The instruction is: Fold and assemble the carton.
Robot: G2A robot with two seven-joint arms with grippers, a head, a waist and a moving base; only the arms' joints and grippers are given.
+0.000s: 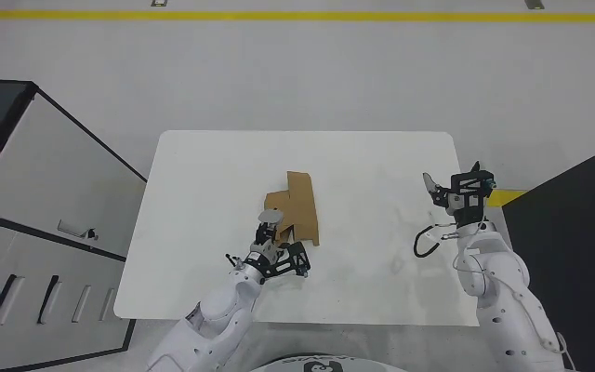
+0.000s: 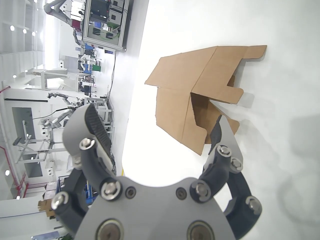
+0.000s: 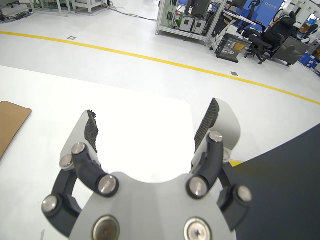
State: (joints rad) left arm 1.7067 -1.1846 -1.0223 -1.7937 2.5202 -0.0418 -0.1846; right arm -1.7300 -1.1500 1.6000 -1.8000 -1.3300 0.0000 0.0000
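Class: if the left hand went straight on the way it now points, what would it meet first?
Probably the carton: the left hand is open with the near flaps just ahead, though the gap is hard to judge.

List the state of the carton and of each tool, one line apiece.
carton, part-folded, some panels raised off the table, not yet assembled, gripped by neither tool
left tool, open, at the carton's near edge
right tool, open, empty, by the table's edge, apart from the carton
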